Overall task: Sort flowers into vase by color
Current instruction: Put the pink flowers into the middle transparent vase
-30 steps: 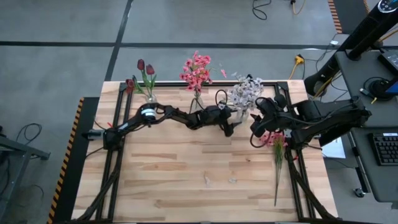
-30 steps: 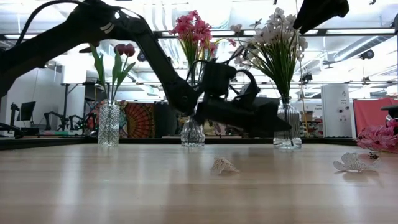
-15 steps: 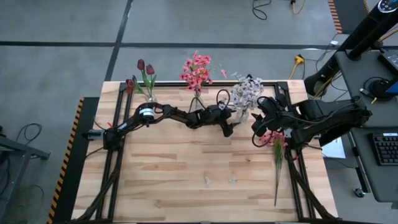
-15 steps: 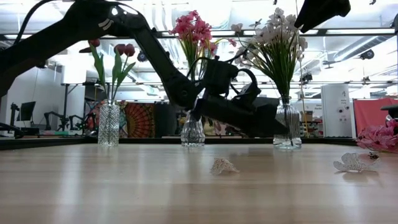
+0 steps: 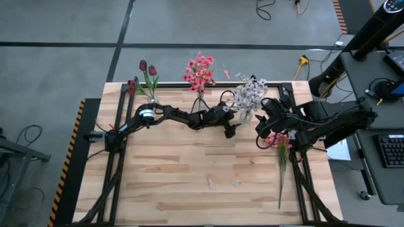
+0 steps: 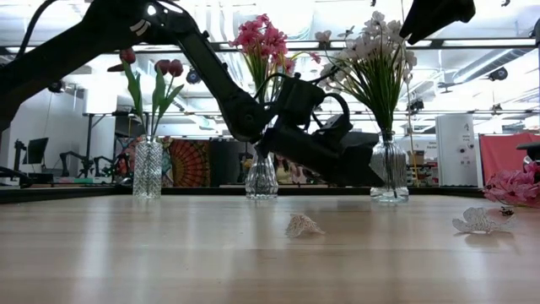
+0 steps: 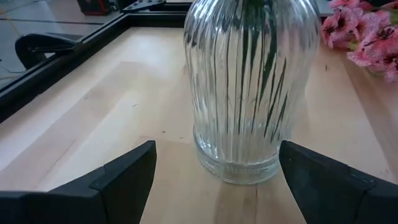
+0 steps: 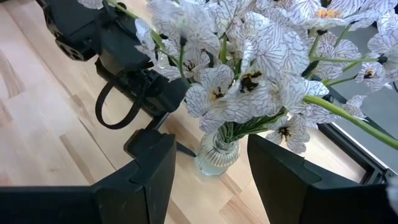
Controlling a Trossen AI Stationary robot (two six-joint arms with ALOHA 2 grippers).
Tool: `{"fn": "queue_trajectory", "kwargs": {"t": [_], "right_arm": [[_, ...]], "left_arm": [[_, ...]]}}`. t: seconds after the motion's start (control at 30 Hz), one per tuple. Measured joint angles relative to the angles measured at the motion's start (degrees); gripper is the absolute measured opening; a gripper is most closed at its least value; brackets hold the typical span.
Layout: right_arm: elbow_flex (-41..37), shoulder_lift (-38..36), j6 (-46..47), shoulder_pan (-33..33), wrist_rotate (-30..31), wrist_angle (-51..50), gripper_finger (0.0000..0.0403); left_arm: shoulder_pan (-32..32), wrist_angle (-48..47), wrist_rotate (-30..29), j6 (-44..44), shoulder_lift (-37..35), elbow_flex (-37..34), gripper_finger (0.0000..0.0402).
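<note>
Three glass vases stand in a row along the far edge of the wooden worktop [image 5: 189, 170]: dark red tulips [image 5: 146, 69] on the left, pink blooms [image 5: 199, 70] in the middle, and the white sprays [image 5: 250, 92] on the right. The left claw [image 5: 231, 131] sits low at the foot of the ribbed white-spray vase [image 7: 252, 87], its two fingers [image 7: 124, 177] spread wide with nothing between them; the vase stands just ahead of the fingertips, apart from both, green stems showing through the glass. The right claw [image 8: 208, 168] hangs above that same bunch, looking down on the veined white petals, its fingers partly apart and holding nothing. Just beside the right arm, one pink flower [image 5: 281, 151] lies flat on the worktop near the right edge, its long green stem pointing toward the near side. From the low view, two loose pale petals [image 6: 304, 225] rest on the bare wood in front of the vases.
</note>
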Motion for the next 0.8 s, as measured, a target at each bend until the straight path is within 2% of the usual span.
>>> {"fn": "queue_trajectory", "kwargs": {"t": [0.47,0.6,0.8], "right_arm": [[0.00,0.02,0.00,0.00,-0.02,0.01,0.0192],[-0.02,0.02,0.23,0.00,-0.05,0.01,0.0192],[-0.02,0.02,0.37,-0.02,-0.07,0.02,0.0192]], "left_arm": [[-0.19,-0.06,0.00,0.11,-2.07,-0.85,0.0319],[-0.19,0.43,0.00,0.60,-3.25,-2.75,0.0319],[-0.20,6.09,-0.84,0.93,-5.73,-7.26,0.0319]]}}
